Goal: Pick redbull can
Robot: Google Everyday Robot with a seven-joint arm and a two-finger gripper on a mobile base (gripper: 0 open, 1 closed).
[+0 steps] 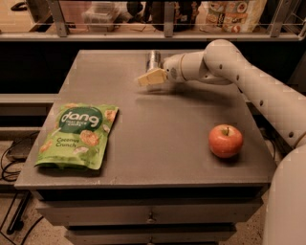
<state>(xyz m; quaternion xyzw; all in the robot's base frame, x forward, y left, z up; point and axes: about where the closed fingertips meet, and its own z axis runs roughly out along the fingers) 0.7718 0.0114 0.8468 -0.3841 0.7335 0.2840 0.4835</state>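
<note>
Camera view: redbull can (pixel 153 59) sits at the far edge of the bench (pixel 143 158), not yet lifted; my end effector (pixel 153 77) hovers just in front, apart or together I cannot tell; grasp and lift are left.

Lab-like snack station; drawer cabinet (pixel 158 139), shelf (pixel 119 34) of packets (pixel 234 14); gripper (pixel 152 77) above cabinet's far side.

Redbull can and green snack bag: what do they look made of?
Redbull can: apparently bare metal, silver-grey with a bright sheen; it sits toward the table's far side, just behind the gripper. Green snack bag: probably plastic film, judging by its glossy printed surface and soft, puffed shape.
</note>
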